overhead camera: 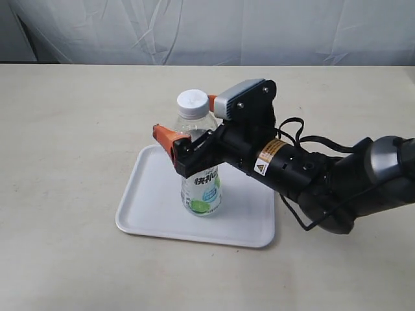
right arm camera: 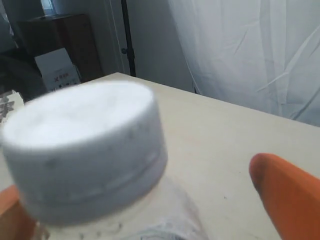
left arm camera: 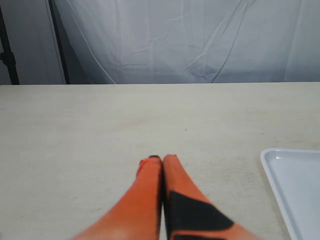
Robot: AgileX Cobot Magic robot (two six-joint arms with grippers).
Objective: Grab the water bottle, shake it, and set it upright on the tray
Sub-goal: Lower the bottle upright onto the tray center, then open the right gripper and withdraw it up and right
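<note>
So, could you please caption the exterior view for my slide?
Right claw flanking the upright bottle on the white tray.

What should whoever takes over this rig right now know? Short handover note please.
Left gripper: jaws shut, empty, well above the table, beside the tray.
Right gripper: jaws on either side of the water bottle, at its upper body. They are open and do not clamp it.
Bottle: upright on the tray, near its middle.
Done: the bottle appears to be standing on the tray. The pictures don't show whether it was shaken.
Left: probably check that the base sits flat and back the right arm off.
</note>
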